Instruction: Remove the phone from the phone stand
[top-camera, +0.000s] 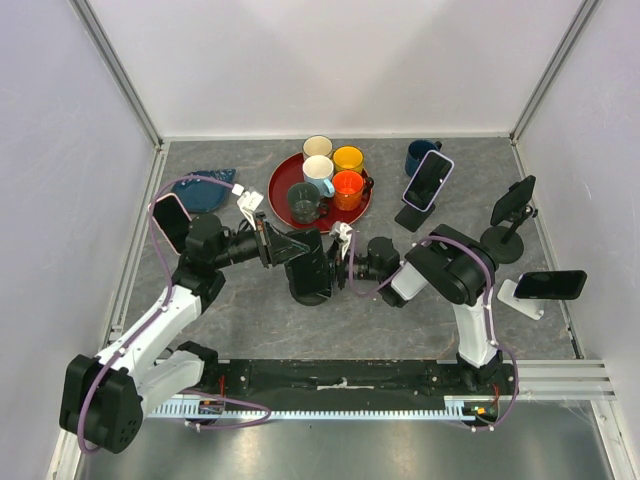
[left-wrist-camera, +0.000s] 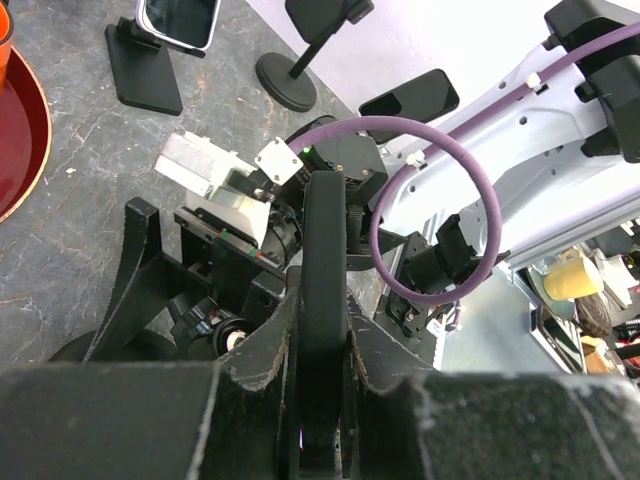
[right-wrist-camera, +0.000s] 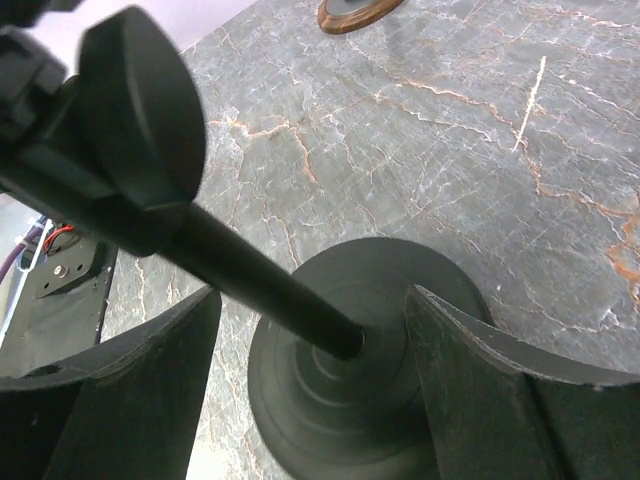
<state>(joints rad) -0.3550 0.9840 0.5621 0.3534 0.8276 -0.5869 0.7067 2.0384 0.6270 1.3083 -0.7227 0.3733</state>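
Observation:
A black phone stands edge-on on a black phone stand with a round base at the table's middle. My left gripper is shut on the phone; in the left wrist view both fingers press the phone's thin dark edge. My right gripper is open. In the right wrist view it straddles the stand's pole just above the round base, with a gap on each side. The stand's clamp knob is at the upper left.
A red tray with several mugs sits at the back. A blue mug is to its right. Three other phones on stands stand at the right. Another phone is behind my left arm.

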